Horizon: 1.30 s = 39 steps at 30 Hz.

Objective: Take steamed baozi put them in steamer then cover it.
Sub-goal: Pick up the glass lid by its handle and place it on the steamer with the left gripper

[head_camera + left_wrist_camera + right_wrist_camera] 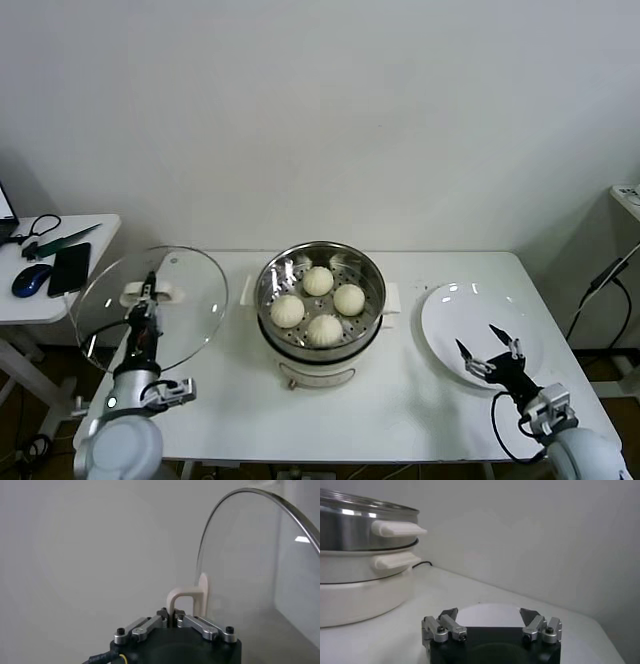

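Observation:
Several cream-white baozi (318, 281) sit on the perforated tray inside the steel steamer (275, 272) at the table's middle. My left gripper (148, 291) is shut on the white handle (187, 600) of the round glass lid (190, 300) and holds the lid tilted up, above the table's left end, left of the steamer. The lid's rim shows in the left wrist view (260, 492). My right gripper (483, 349) is open and empty over the flat white plate (450, 310) at the right. The steamer (355, 530) shows beyond it in the right wrist view, where the right gripper (489, 616) hangs over the plate (487, 614).
A small side table (95, 235) at the far left holds a blue mouse (30, 281), a black phone (69, 268) and cables. A cable (605, 280) hangs off the right. The white wall stands behind the table (420, 400).

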Tool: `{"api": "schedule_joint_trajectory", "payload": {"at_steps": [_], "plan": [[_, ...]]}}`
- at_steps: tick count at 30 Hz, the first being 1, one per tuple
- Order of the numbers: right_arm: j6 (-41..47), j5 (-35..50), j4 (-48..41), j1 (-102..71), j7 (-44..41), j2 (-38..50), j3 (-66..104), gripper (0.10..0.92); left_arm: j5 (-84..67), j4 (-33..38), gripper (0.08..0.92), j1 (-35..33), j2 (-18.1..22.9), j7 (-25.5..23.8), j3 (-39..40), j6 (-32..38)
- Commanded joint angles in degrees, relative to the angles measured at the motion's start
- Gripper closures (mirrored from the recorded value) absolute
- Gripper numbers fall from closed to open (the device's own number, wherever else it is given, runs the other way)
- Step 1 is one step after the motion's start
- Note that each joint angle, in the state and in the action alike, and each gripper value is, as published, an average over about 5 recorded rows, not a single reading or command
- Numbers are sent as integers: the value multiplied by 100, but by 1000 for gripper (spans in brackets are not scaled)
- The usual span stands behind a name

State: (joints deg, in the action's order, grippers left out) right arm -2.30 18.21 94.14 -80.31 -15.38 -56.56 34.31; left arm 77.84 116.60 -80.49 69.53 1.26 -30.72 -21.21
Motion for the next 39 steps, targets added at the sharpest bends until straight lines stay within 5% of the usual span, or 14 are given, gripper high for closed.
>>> {"api": "schedule_joint_trajectory", "payload": {"at_steps": [1,8,15,25,39], "plan": [[-13,-38,-100,213,-33,30,-92,203,152,658,852,478,-754,-520,1661,-1269],[-23,-46,-216,374,-54,51,-147,203,815,552,852,1621,-744,-1629,3053,-1757],[-39,-69,-263,435,-68,25,-171,203,1248,-25,852,2541,159,-2206,3904,-1980],[-113,-90,-320,349,-124,19,-38,203,1219,-965,852,3088,1394,-2057,4330,-2232],[-166,-116,-313,207,-165,-15,93,203,1472,-1739,852,3101,1934,-2091,4224,-2279]]}}
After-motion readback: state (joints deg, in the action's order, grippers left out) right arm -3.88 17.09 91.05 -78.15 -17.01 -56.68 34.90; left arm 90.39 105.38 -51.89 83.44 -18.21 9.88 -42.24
